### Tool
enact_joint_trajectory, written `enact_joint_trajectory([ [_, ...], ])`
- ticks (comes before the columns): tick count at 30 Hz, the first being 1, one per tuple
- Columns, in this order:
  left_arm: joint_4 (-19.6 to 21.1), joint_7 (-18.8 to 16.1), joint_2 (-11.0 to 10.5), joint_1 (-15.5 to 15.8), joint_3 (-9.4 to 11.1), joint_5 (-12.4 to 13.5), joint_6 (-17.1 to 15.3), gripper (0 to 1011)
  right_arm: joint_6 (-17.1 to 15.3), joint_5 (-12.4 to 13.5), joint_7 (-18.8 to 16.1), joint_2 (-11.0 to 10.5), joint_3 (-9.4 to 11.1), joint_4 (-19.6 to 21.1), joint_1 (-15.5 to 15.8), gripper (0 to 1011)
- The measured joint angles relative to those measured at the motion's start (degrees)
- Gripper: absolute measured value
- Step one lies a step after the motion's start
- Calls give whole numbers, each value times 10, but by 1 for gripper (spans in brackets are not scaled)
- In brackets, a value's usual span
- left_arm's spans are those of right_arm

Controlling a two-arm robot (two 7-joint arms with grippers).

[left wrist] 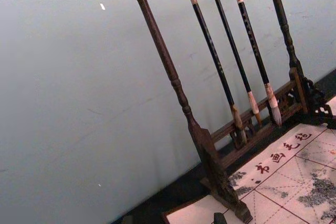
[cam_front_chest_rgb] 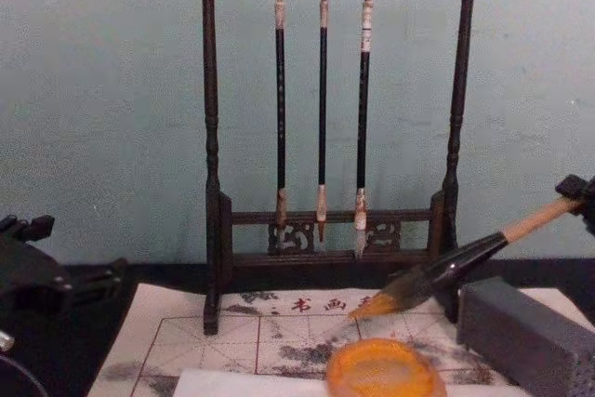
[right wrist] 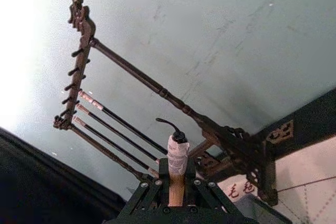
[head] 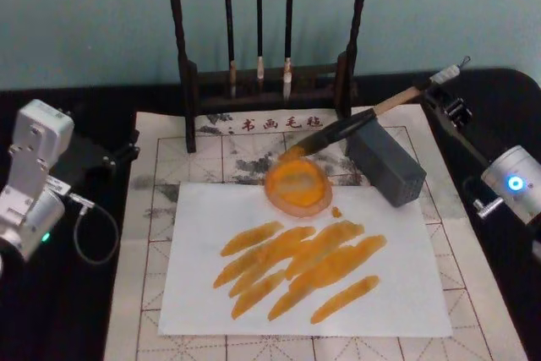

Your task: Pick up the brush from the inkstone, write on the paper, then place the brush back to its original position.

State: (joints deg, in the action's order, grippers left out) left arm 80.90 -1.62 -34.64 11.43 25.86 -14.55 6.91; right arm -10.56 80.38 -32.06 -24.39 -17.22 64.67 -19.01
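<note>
Orange ink on bristles: treat as a drip hazard. Holds brush [head: 355, 124] in right pincer [right wrist: 177, 190], clamped on the handle just under the white cap [right wrist: 177, 150]. Slopes down and away from pincer over grey block [head: 389, 166], tip at rim of inkstone [head: 270, 190] beyond. Lower slowly to avoid overshooting and smearing paper [head: 397, 293], spread beside inkstone, lower than pincer. Release only once supported, else probable roll off block. Parks left pincer [head: 106, 154] far across desk [head: 59, 310]; state: open.
</note>
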Motion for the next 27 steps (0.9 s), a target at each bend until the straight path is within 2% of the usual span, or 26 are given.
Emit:
enact_joint_trajectory([
  [10, 0, 0, 0, 0, 0, 0, 0, 1001, 6, -2, 6, -9, -23, 6, -14, 185],
  [27, 0, 0, 0, 0, 0, 0, 0, 1001, 20, -24, 19, -11, -65, 12, -34, 185],
])
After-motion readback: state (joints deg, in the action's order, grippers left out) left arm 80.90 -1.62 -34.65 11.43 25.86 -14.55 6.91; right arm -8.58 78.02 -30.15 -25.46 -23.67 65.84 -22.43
